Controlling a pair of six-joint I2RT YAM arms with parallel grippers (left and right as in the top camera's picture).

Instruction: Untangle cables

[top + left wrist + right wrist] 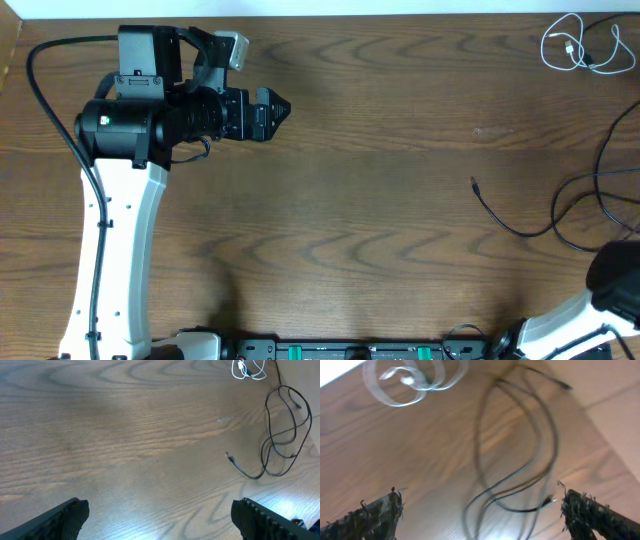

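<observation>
Overhead, the wooden table [380, 230] is bare across its middle. The left arm [115, 240] rises along the left side, and its left gripper [283, 107] points right at the upper left, well apart from every cord. The white cord [575, 45] lies coiled in the far upper right corner. The black cords [580, 205] loop near the right edge, with one plug end [473, 182] trailing out toward the centre. The right arm [605, 290] fills the lower right corner and covers part of those loops; its gripper is not seen from above. A mounting rail [350, 351] with green parts runs along the bottom edge. Left wrist view: the left gripper [160, 507] has its jaws spread wide with nothing between them, only bare wood below. The black cords [272, 435] lie far off at the right, crossing one another, with the white cord [247, 370] beyond them at the top. Right wrist view, which is blurred: the right gripper [482, 500] also stands wide open and grips nothing. The black cords [481, 435] cross on the table just ahead of its fingers [375, 515], the white cord [410, 380] is at the upper left, and a pale surface [615, 405] shows past the table's right edge.
</observation>
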